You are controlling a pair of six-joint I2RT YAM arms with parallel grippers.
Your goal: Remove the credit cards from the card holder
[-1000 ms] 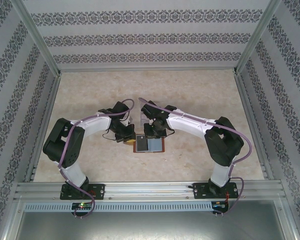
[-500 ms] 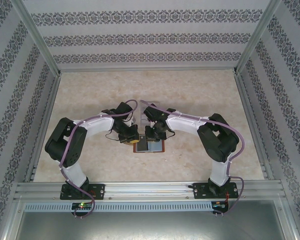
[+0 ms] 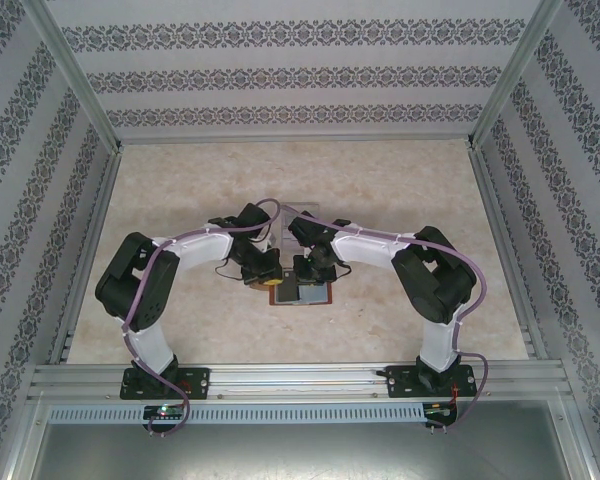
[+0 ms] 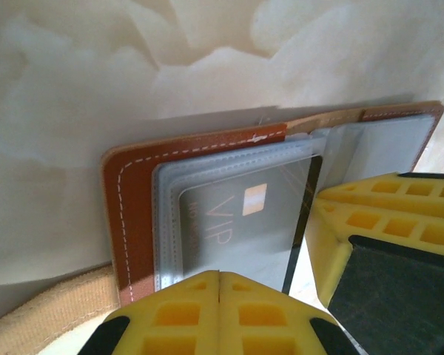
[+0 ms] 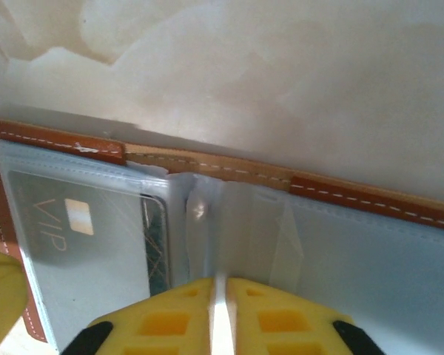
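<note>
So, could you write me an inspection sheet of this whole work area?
surface: pale marbled table.
job's things: card holder lies open; a grey VIP card sits inside it.
clutter: greyish shape behind the claws, too hidden to name.
claws: left claw shut at the holder's edge; right claw almost closed over the holder's middle fold, grip unclear.
cables: purple cables run along both arms.
surroundings: patterned walls, metal rail in front.
</note>
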